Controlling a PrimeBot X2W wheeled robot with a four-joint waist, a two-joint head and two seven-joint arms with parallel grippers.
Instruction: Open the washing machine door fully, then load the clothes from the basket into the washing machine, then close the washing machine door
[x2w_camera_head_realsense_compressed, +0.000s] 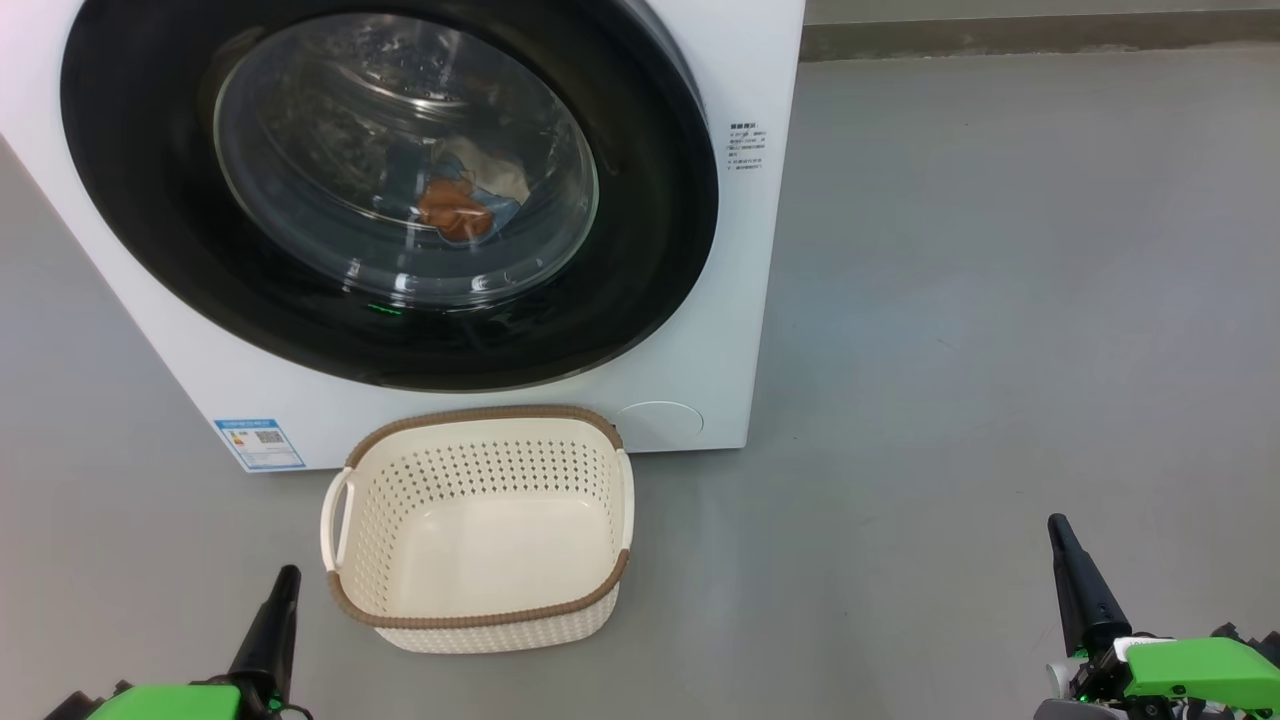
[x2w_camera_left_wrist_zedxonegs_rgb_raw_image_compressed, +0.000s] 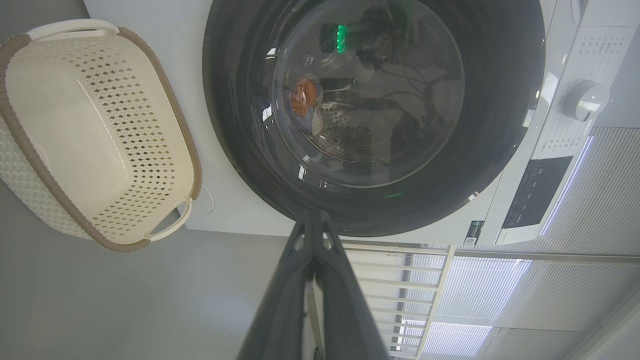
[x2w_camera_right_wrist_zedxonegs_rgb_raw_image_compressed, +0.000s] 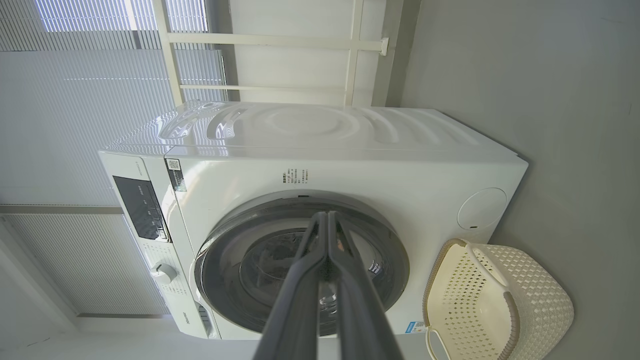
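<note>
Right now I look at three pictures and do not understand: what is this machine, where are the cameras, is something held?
A wheeled robot with two arms. One picture is from its head camera; the other two from its left and right wrists. The left gripper and right gripper, long dark fingers shut, hold nothing. On the grey floor stands a big white front-loading washing machine, its round black-rimmed glass door closed, blue-and-orange clothes inside. Before it sits an empty cream perforated plastic basket.
</note>
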